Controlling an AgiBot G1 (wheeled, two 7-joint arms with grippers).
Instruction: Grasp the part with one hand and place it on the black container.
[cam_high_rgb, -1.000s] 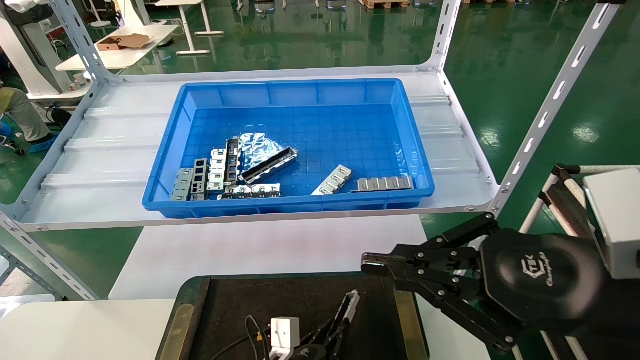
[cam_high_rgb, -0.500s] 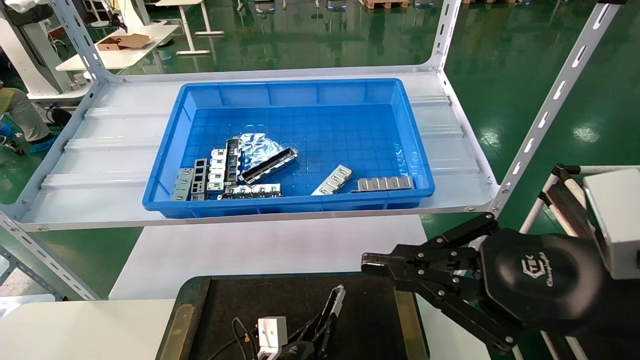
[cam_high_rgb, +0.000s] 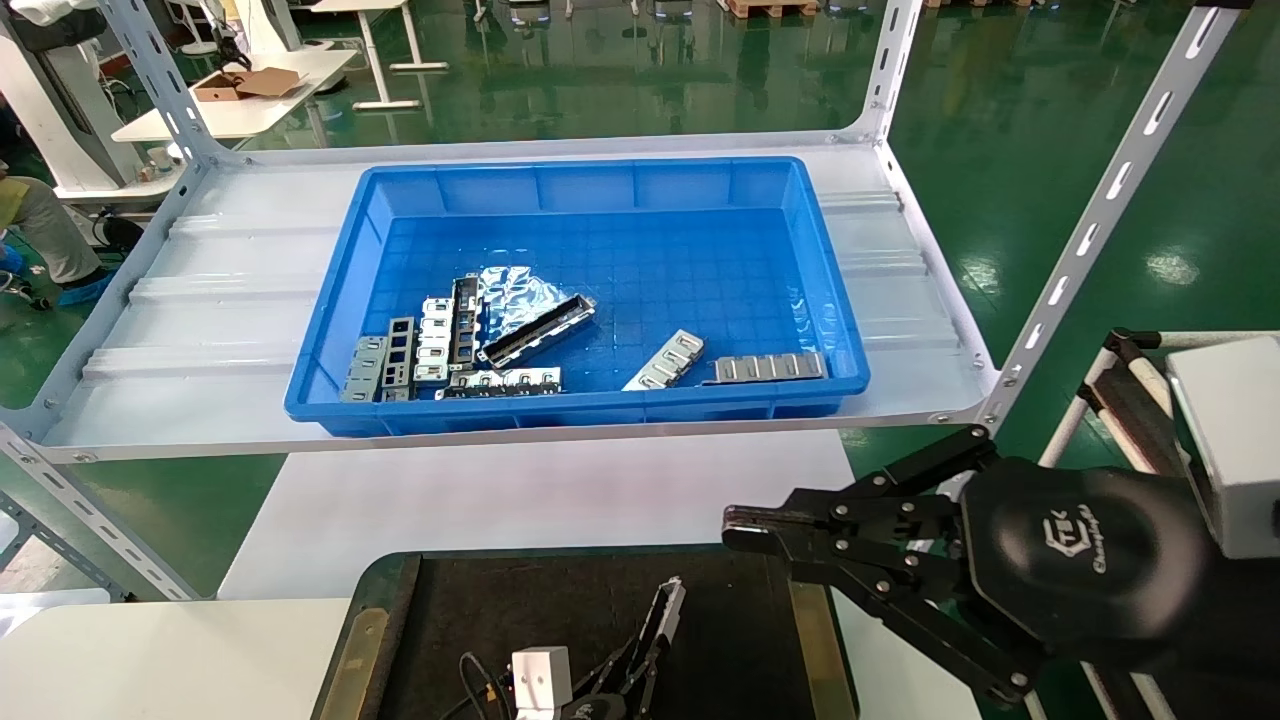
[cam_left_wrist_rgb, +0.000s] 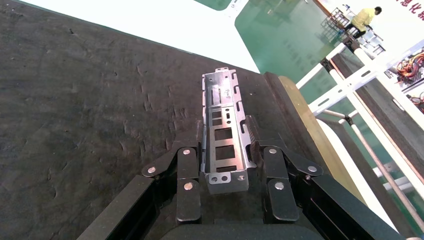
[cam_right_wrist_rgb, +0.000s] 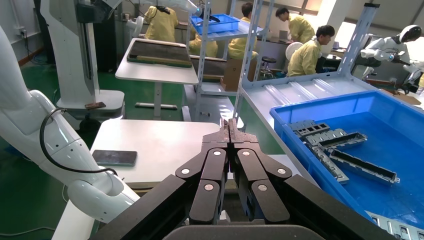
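My left gripper (cam_high_rgb: 640, 665) sits low at the near edge of the head view, over the black container (cam_high_rgb: 500, 620). It is shut on the part (cam_high_rgb: 667, 608), a short silver channel with slotted cut-outs. In the left wrist view the part (cam_left_wrist_rgb: 222, 125) lies lengthwise between my fingers (cam_left_wrist_rgb: 188, 150), pointing away across the tray's matte surface (cam_left_wrist_rgb: 75, 100) near its brass-edged side. I cannot tell whether the part touches the tray. My right gripper (cam_high_rgb: 745, 525) is shut and empty, parked beside the tray's right edge; it shows with fingertips together in the right wrist view (cam_right_wrist_rgb: 229, 125).
A large blue bin (cam_high_rgb: 600, 170) on the white shelf holds several silver strips and a longer dark-centred channel (cam_high_rgb: 538, 330). The bin also shows in the right wrist view (cam_right_wrist_rgb: 350, 107). Slanted shelf posts (cam_high_rgb: 1100, 210) stand at the right. A white table lies under the tray.
My left gripper has moved left and nearer with the part, lower over the black container. The right arm has not moved.
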